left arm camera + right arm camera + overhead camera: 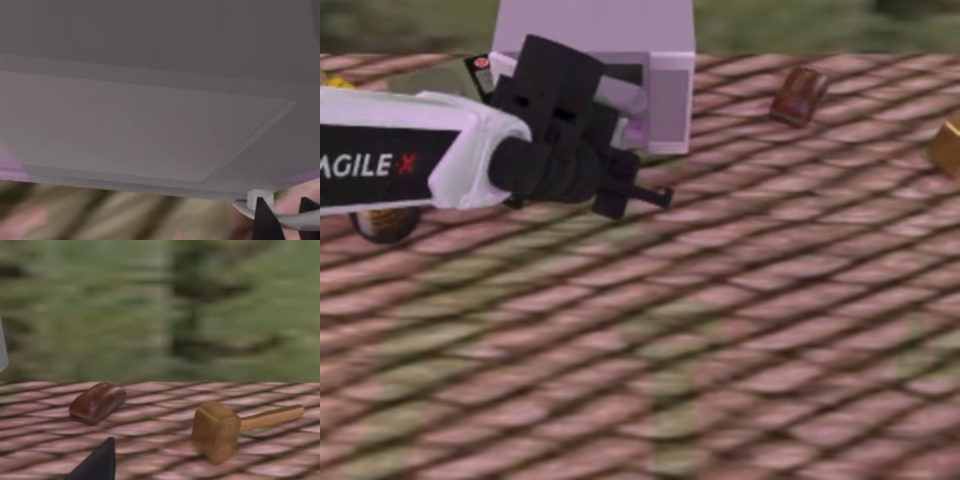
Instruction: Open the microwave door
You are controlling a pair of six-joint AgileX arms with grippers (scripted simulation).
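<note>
The pale lavender microwave (620, 30) stands at the back of the table, left of centre. My left arm reaches in from the left, and its wrist covers most of the microwave's front in the top view. In the left wrist view the microwave door (150, 125) fills the picture as a flat pale panel with a rectangular window. Along the door's edge runs a slim silver handle (290, 218). My left gripper (285, 220) (645, 190) is shut on that handle, one black fingertip on each side. My right gripper (102, 465) is parked at the right, outside the top view.
A brown rounded block (798, 95) (97, 402) lies right of the microwave. A wooden mallet (235, 427) (948, 145) rests at the far right edge. A flat grey scale (435, 78) sits left of the microwave, and a dark round object (385, 222) lies under my left arm.
</note>
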